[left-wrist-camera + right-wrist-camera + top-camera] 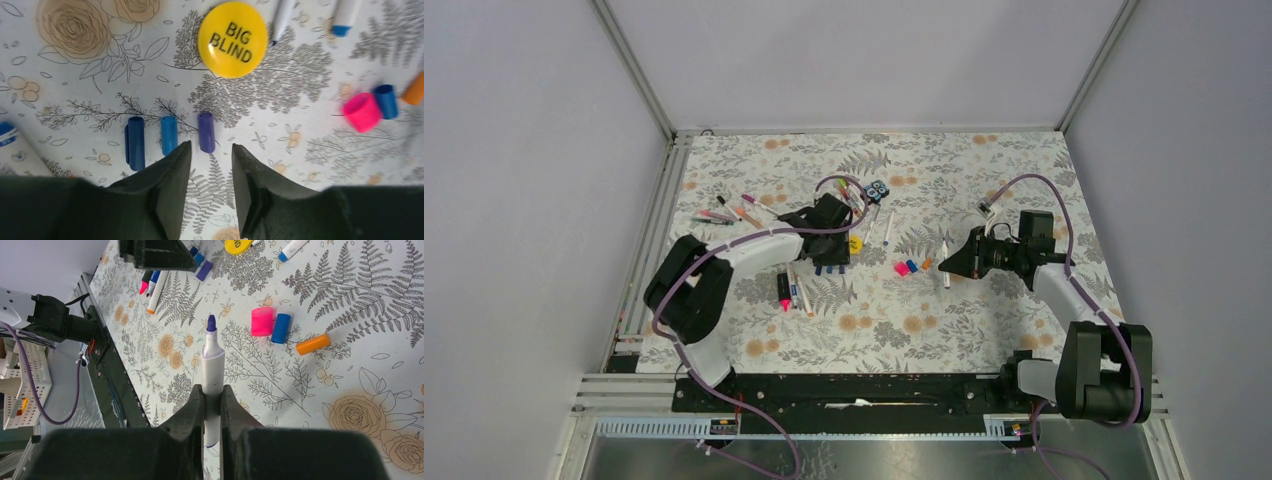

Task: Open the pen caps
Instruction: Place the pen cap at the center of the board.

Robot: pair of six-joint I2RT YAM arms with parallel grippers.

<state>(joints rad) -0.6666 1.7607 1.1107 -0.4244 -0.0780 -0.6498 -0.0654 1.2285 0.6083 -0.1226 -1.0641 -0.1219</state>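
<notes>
Far left of the overhead view, a scatter of loose pens (724,213) lies on the floral tablecloth (984,170), close beside the left arm; lower down, a fat pink-and-black highlighter (783,290) sits just beside a slim white pen (801,293); now the left gripper (210,167), jaws parted and holding nothing, low over the cloth; right in front of its matte black fingers (172,190) three short caps line up side by side, dark blue cap (135,142), mid-blue cap (169,135), purple cap (206,132), smooth plastic cylinders lying flat, the purple one nearest the gap; beyond them a glossy round yellow disc (232,39) reads BIG BLIND; moving right, a stubby pink cap (262,321) lies just beside a blue cap (281,328), an orange cap (312,344) near but apart; and on the right, the right gripper (212,392) is clamped on a white-barrelled purple-tipped pen (212,360), uncapped, tip pointing toward the back of the table.
</notes>
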